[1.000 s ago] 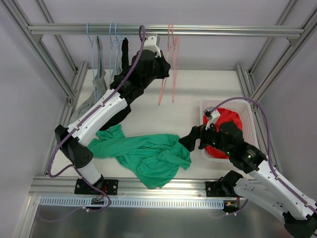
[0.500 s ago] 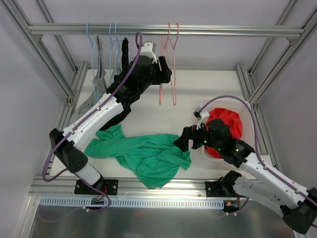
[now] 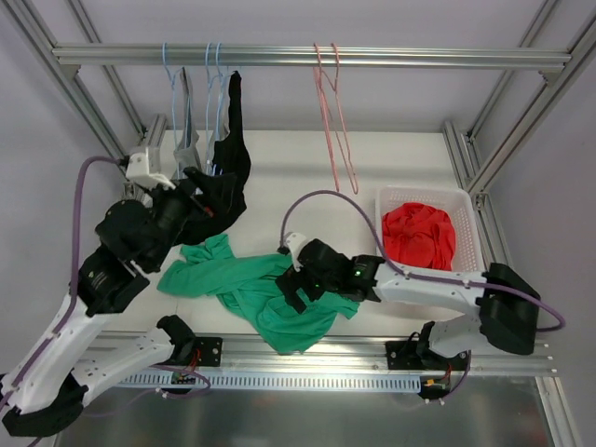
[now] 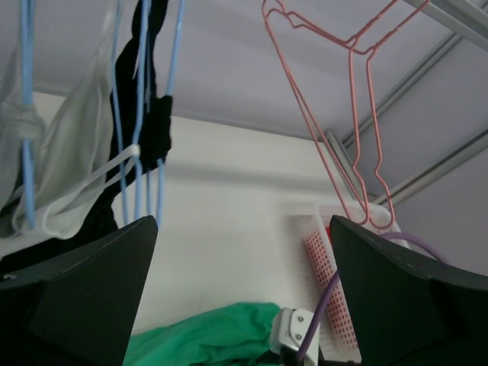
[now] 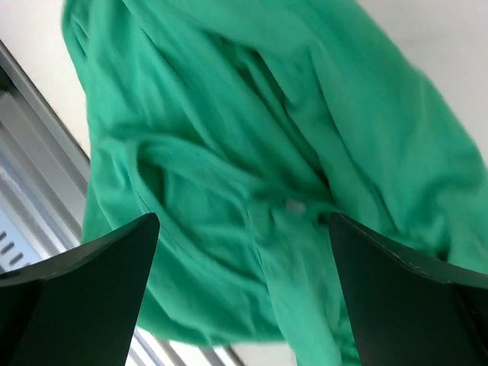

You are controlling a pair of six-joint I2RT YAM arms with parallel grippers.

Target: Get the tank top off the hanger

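Basket (image 3: 419, 194) on table (image 3: 279, 200) — garment (image 3: 419, 233) in it; shirt (image 3: 247, 289) to its left; bare hangers (image 3: 337, 130) and tank top (image 3: 235, 130) behind-left, on the rail (image 3: 419, 58).

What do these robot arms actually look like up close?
The left arm and right arm have smooth white shells between bulky black joints. A thin purple cable runs along each. The end effector fingers are matte black wedges, and a small green light glows on the right wrist.
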